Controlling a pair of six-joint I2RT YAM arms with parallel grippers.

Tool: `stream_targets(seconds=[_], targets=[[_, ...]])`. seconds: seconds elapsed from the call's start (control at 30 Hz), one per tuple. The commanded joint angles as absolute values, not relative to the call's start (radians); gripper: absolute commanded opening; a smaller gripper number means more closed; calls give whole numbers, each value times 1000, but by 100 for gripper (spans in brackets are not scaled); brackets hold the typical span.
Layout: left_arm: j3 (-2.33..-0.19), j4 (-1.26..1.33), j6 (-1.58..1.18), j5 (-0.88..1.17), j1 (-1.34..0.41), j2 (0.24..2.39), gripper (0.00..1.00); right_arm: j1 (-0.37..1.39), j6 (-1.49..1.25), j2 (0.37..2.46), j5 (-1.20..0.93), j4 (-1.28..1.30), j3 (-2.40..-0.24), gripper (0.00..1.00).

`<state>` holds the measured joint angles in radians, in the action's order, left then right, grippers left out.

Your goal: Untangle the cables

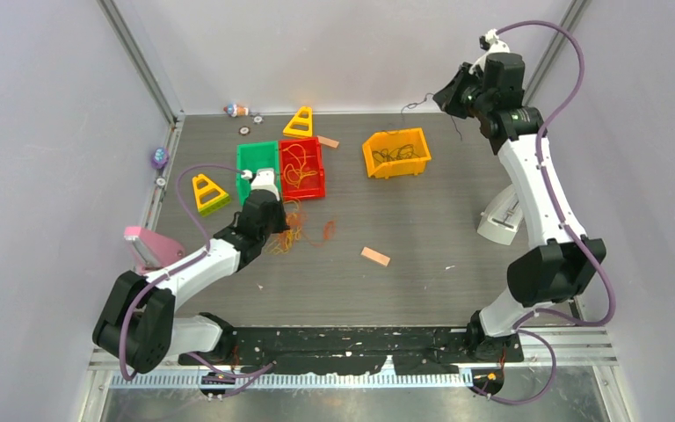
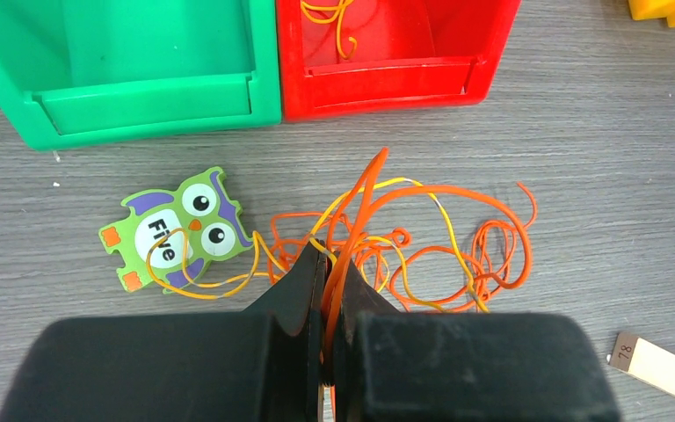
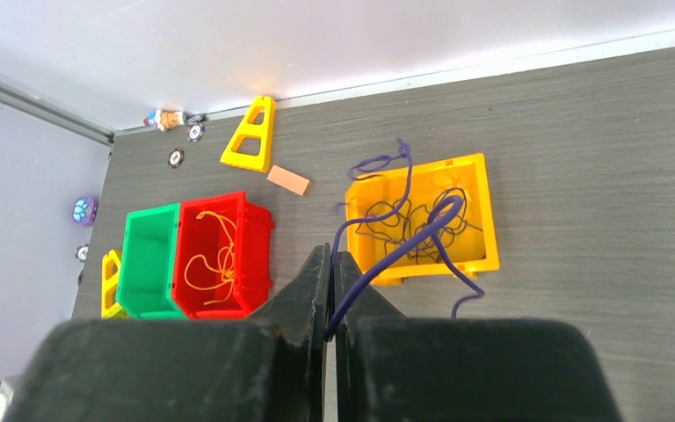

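Right now the left hand (image 2: 330, 283) is pinched shut on an orange cable (image 2: 365, 198), just on the near side of the red bin (image 2: 378, 83). The strand rises from the jaws toward that bin, then curls back into the tangle (image 2: 431, 264) of orange and yellow loops lying on the worktop (image 2: 580, 176). Freeing it likely calls for a pull away from the bin. The right hand (image 3: 331, 264), raised well off to the red bin's far right, is clamped on a dark purple cable (image 3: 387, 261) trailing down into the yellow bin (image 3: 488, 211).
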<state>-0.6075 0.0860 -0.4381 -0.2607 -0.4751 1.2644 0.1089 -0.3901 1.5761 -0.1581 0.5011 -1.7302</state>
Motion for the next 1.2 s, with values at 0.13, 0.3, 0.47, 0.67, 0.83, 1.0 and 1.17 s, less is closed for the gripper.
stream_targets(seconds=[0.13, 0.3, 0.47, 0.67, 0.83, 1.0, 1.17], targets=[[-613, 146, -428, -261, -471, 1233, 0, 127, -360, 1742, -170, 483, -1824, 5], [-613, 145, -425, -265, -471, 1232, 0, 150, -338, 1812, -157, 482, -1822, 5], [-614, 146, -424, -264, -472, 1235, 0, 199, -287, 1883, -142, 525, -1870, 5], [-613, 146, -422, -265, -471, 1228, 0, 268, -260, 1961, -115, 572, -1948, 5], [-612, 146, -422, -264, -471, 1227, 0, 276, -269, 2030, -121, 577, -1996, 5], [-612, 146, -420, -264, -471, 1226, 0, 269, -264, 2080, -105, 577, -2017, 6], [-609, 146, -420, -263, -471, 1224, 0, 207, -308, 2101, -160, 526, -1923, 5]])
